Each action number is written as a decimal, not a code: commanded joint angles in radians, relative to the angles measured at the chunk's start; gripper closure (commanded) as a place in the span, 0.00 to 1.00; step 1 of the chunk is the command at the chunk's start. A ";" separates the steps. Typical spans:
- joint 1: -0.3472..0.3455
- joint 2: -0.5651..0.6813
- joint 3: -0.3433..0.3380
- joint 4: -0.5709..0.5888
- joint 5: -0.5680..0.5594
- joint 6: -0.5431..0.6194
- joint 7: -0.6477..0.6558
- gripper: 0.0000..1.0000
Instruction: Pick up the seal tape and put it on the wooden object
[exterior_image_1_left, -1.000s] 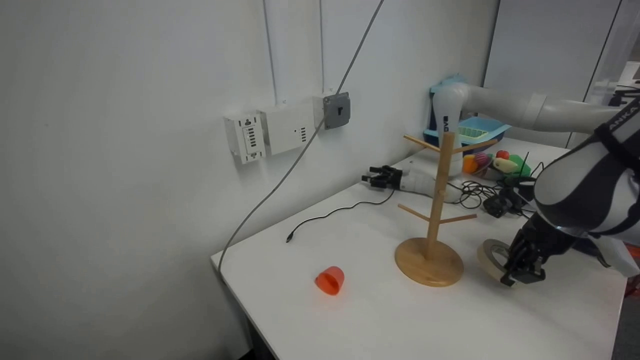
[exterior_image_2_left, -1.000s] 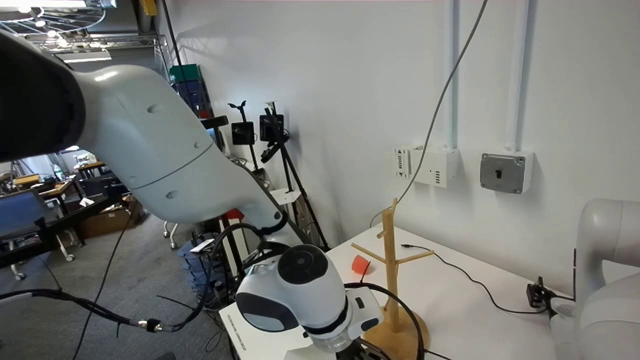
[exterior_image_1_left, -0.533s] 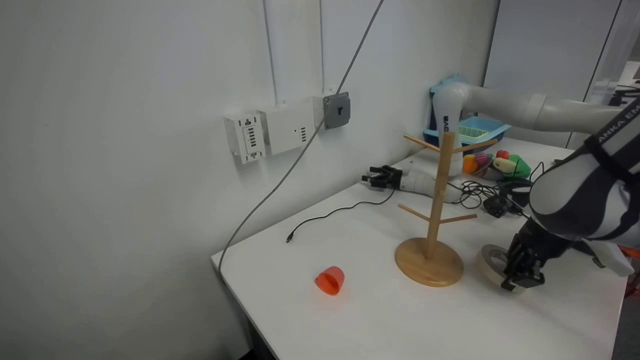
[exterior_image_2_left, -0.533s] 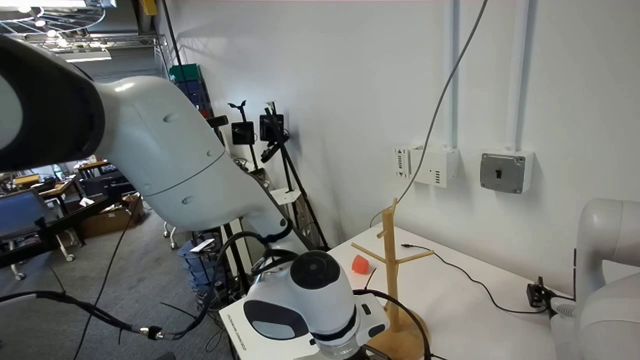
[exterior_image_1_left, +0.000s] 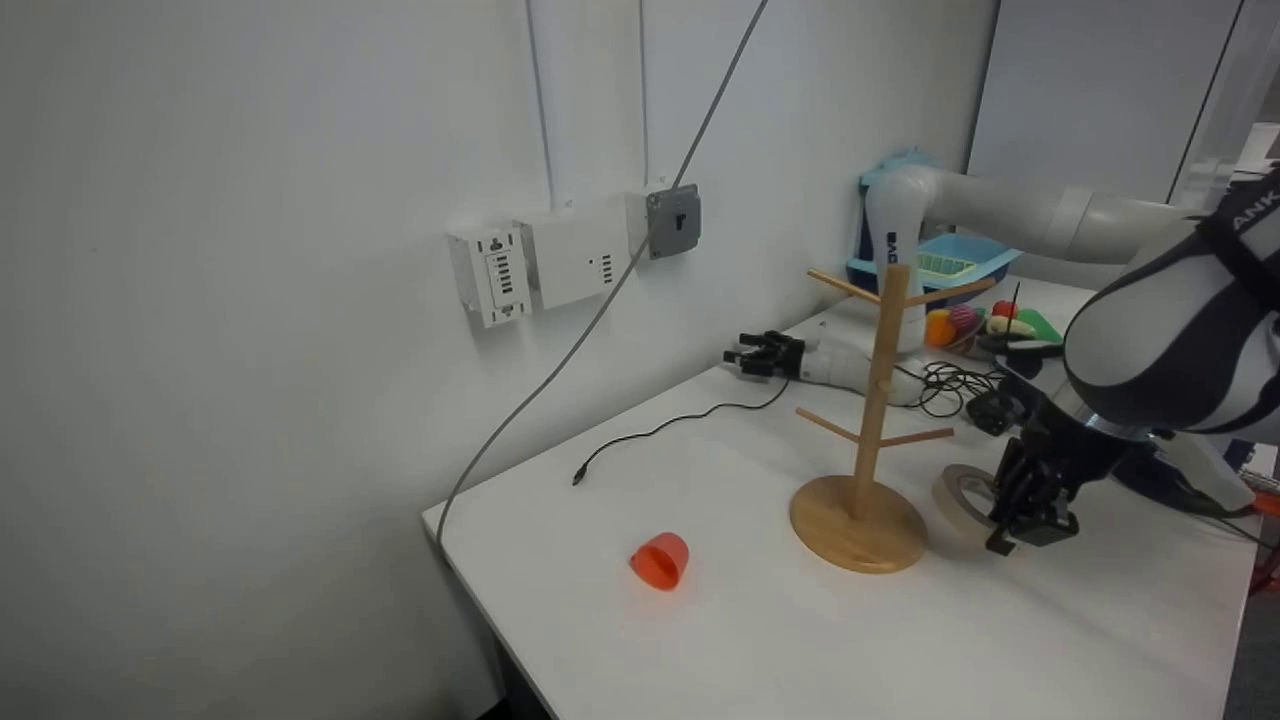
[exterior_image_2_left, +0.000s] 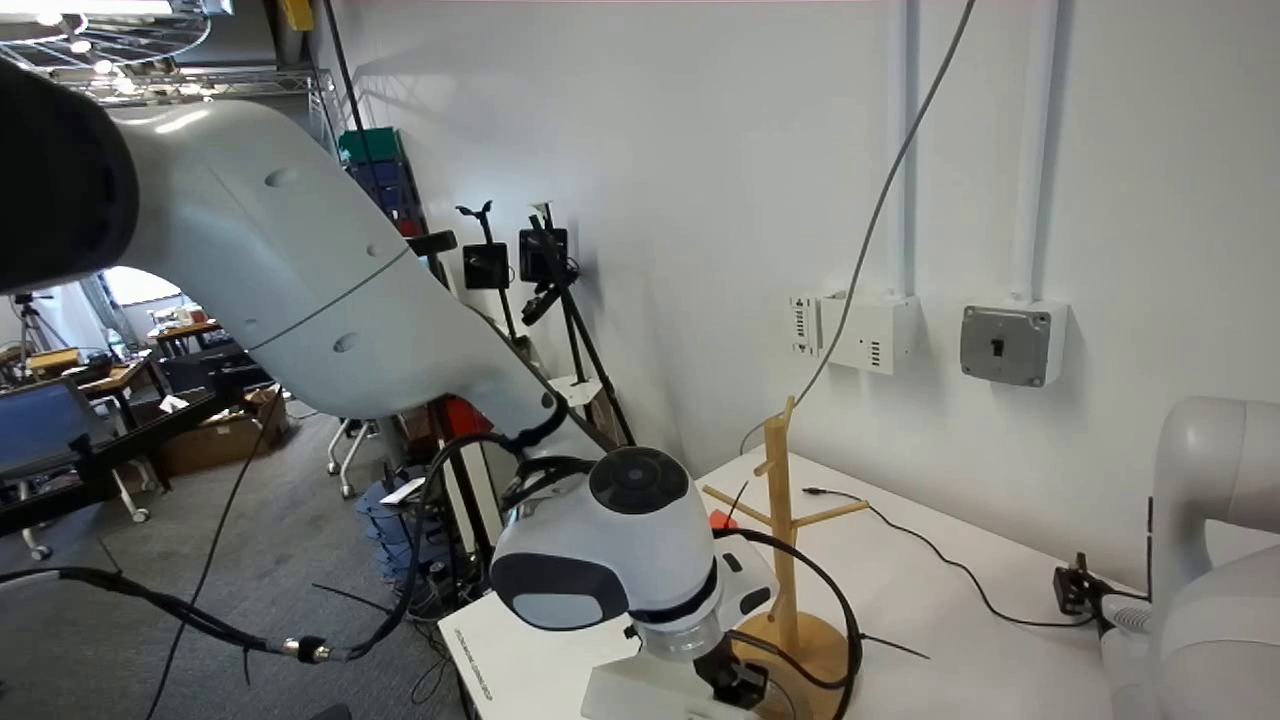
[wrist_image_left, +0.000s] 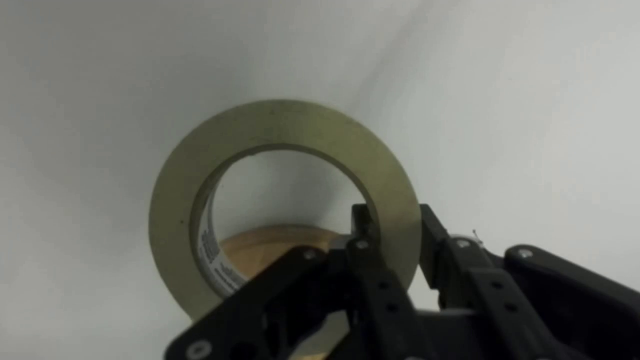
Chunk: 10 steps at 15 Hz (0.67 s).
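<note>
The seal tape (exterior_image_1_left: 952, 508) is a cream-white ring near the right side of the table in an exterior view. My gripper (exterior_image_1_left: 1010, 520) is shut on one side of its ring. In the wrist view one finger is inside the hole of the tape (wrist_image_left: 280, 120) and one is outside, with the gripper (wrist_image_left: 396, 230) across the band. The tape seems held a little above the table, just right of the wooden object (exterior_image_1_left: 876, 420). The stand is upright; its pole also shows in an exterior view (exterior_image_2_left: 780, 490), and its base (wrist_image_left: 285, 239) shows through the tape's hole.
An orange-red cup-like object (exterior_image_1_left: 660, 560) lies left of the stand. A black cable (exterior_image_1_left: 690, 418) runs along the wall side. A second arm (exterior_image_1_left: 905, 250), a blue basket (exterior_image_1_left: 960, 262) and colourful toy food (exterior_image_1_left: 963, 322) are at the back. The table's front edge (exterior_image_1_left: 495, 640) is at left.
The gripper and tape dip slightly between the two earlier frames. They have since risen and moved left, closer to the stand, in an exterior view. The stand has not moved.
</note>
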 joint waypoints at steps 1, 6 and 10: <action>0.046 -0.064 -0.042 -0.008 -0.064 -0.047 0.052 0.94; 0.107 -0.116 -0.130 -0.021 -0.200 -0.090 0.153 0.94; 0.029 -0.153 -0.085 -0.046 -0.425 -0.130 0.332 0.94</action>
